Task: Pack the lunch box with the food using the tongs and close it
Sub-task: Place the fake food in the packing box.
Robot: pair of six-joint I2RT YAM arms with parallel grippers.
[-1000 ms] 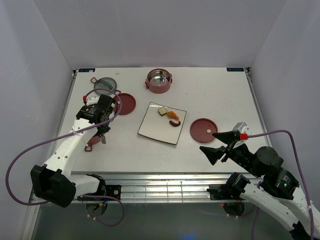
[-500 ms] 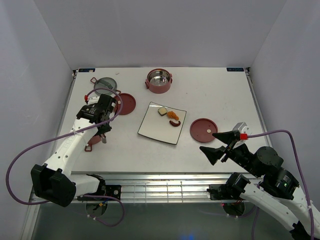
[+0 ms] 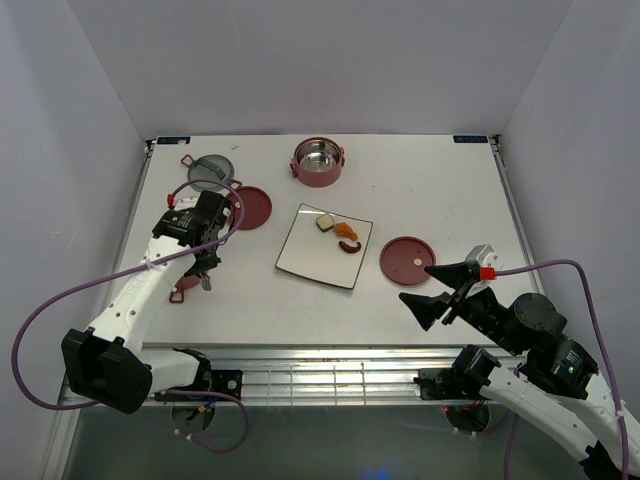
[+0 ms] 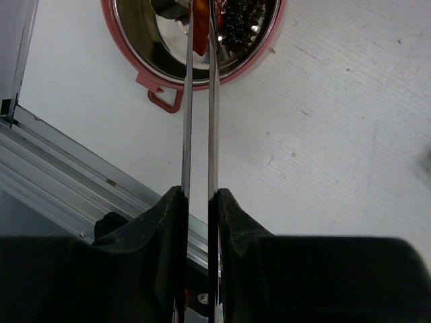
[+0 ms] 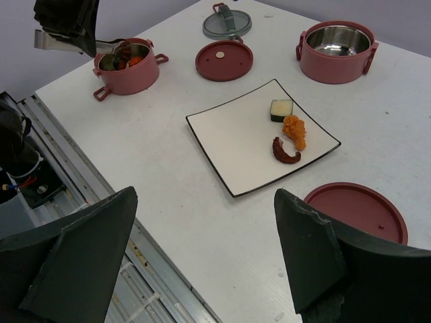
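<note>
**One bowl part-filled, three pieces left on the plate**

The left gripper (image 4: 200,202) is pinched on the tongs (image 4: 199,121). Their thin silvery arms run almost parallel down into the near bowl (image 4: 256,59) of the lunch box, at the left front of the tabletop (image 4: 323,155). Inside its steel lining an orange-red piece (image 4: 200,39) shows between the tong arms, beside a dark crumbed piece (image 4: 239,23). I cannot tell whether the tongs grip the orange-red piece or it already lies on the bottom.

The right gripper (image 5: 202,262) hangs spread wide above the front edge, holding nothing, well apart from the food.

The square plate (image 5: 229,151) carries three pieces:
- a white-and-green cube (image 5: 281,109)
- an orange fried bit (image 5: 294,130)
- a brown curled tentacle (image 5: 285,151)

The second bowl (image 5: 333,64) stands at the far side with its steel inside bare. The far disc lid (image 5: 223,59) and the near disc lid (image 5: 355,212) lie flat on the tabletop. The grey-green top lid (image 5: 227,23) lies beyond the far disc lid.

By my reading the packing is under way but not near done. The three plate pieces have yet to go in, and then both bowls need covering and closing.
</note>
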